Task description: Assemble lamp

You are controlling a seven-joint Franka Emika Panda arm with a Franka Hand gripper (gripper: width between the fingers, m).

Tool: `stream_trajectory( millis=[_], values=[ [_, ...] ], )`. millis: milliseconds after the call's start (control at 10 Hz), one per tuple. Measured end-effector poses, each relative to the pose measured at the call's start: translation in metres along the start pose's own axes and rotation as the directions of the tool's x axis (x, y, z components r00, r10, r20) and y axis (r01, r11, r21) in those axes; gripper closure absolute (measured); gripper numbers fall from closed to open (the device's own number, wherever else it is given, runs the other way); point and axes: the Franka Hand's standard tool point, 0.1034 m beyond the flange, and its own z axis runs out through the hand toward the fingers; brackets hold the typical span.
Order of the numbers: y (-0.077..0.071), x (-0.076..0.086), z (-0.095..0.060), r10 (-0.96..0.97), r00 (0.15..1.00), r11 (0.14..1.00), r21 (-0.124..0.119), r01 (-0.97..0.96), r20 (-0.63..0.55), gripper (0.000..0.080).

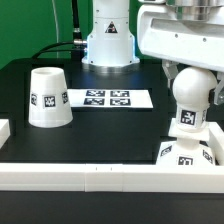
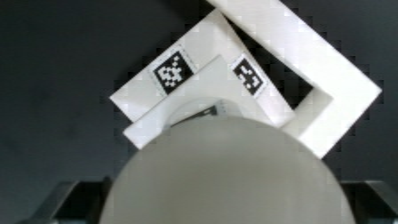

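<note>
While the bulb [image 1: 190, 97] stands upright on the base block [image 1: 186, 150], the gripper [image 1: 188, 68] is closed on it. Shade [image 1: 48, 97] rests well apart from the base block, marker board [image 1: 108, 98] between them.

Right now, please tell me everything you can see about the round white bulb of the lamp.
The bulb is a smooth, matte white ball that looks like plastic, narrowing to a neck that carries a black-and-white square tag. It stands upright at the exterior view's right, directly over the square base block, seemingly seated on it, though the joint itself is not clear. The gripper comes down over its top; its fingers show on either side of the bulb. In the wrist view the bulb fills the foreground. The shade stands apart.
</note>
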Motion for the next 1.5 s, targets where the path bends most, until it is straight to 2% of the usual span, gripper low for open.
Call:
stream_trajectory(
  millis=[200, 300, 400, 500, 600, 700, 900, 1000, 1100, 1500],
  values=[
    [0.000, 0.000, 0.000, -0.002, 1.000, 1.000, 0.000, 0.002, 0.001, 0.0220],
    [0.000, -0.001, 0.000, -0.003, 1.000, 1.000, 0.000, 0.003, 0.001, 0.0131],
    [0.000, -0.001, 0.000, -0.004, 1.000, 1.000, 0.000, 0.004, 0.001, 0.0131],
    [0.003, -0.004, 0.001, -0.055, 0.998, 0.998, -0.019, 0.055, 0.011, 0.0106],
    [0.010, -0.012, 0.000, -0.133, 0.990, 0.989, -0.059, 0.136, 0.042, 0.0101],
    [0.012, -0.017, -0.003, -0.238, 0.970, 0.967, -0.080, 0.242, 0.055, 0.0101],
    [0.011, -0.023, -0.005, -0.445, 0.893, 0.892, -0.060, 0.449, 0.067, 0.0100],
    [0.016, -0.022, -0.005, -0.533, 0.842, 0.842, -0.050, 0.537, 0.076, 0.0100],
    [0.020, -0.020, -0.006, -0.548, 0.832, 0.833, -0.037, 0.552, 0.081, 0.0100],
    [0.019, -0.021, -0.004, -0.547, 0.833, 0.834, -0.039, 0.551, 0.083, 0.0100]
  ],
)
